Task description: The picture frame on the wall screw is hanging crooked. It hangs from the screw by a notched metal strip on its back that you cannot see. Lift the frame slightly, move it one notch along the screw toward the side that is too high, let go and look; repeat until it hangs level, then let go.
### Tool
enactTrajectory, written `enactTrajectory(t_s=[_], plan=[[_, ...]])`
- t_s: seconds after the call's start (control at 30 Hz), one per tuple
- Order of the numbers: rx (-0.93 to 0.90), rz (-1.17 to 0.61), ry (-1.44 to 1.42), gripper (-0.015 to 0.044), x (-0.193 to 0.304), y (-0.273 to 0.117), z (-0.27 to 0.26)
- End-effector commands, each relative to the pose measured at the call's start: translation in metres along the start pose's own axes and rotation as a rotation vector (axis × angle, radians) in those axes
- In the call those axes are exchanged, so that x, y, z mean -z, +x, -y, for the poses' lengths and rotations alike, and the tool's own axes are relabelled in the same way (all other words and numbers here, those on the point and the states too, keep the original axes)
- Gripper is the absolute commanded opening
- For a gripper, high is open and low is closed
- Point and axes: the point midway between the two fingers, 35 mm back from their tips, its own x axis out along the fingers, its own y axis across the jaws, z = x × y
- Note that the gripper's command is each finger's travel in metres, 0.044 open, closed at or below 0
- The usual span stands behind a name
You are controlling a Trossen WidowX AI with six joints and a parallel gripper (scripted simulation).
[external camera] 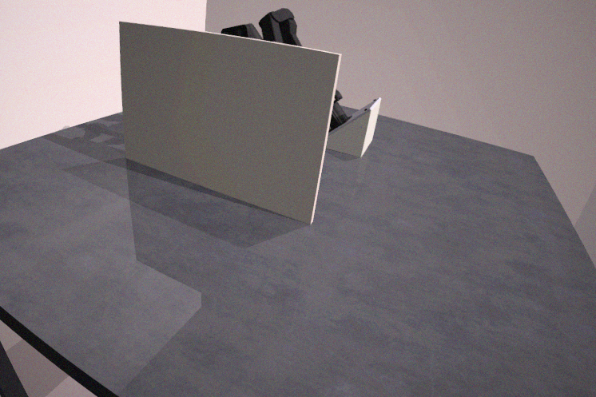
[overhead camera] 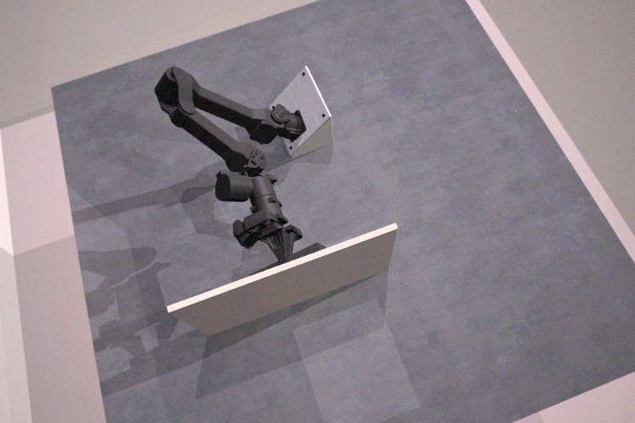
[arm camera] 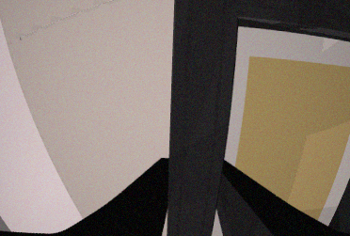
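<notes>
The picture frame [arm camera: 198,90] [overhead camera: 317,246] has a dark border, a pale mat and a yellow-ochre picture. In the top view only a dark sliver shows behind the wall panel's top edge. My gripper [arm camera: 192,167] [overhead camera: 283,258] is shut on the frame's top bar, with one black finger on each side of it. The wall panel [overhead camera: 307,284] [external camera: 226,117] [arm camera: 94,100] stands upright and hides the frame in the exterior view. The screw and the notched strip are hidden. I cannot tell from these views whether the frame is level.
The arm's base sits on a sloped white block [overhead camera: 307,94] [external camera: 351,137], behind the panel as the exterior camera sees it. The arm folds up high and reaches down to the panel's picture side. The grey table top [overhead camera: 461,202] [external camera: 409,262] runs out on all sides around the panel.
</notes>
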Motion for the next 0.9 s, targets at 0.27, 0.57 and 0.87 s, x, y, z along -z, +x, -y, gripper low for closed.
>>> enactTrajectory(t_s=[0.27, 0.57, 0.87], plan=[[-0.007, -0.001, -0.005, 0.0, 0.0019, -0.0002, -0.0013], [-0.007, -0.001, -0.005, 0.0, 0.0019, -0.0002, 0.0008], [-0.007, -0.001, -0.005, 0.0, 0.0018, -0.0001, 0.0037]])
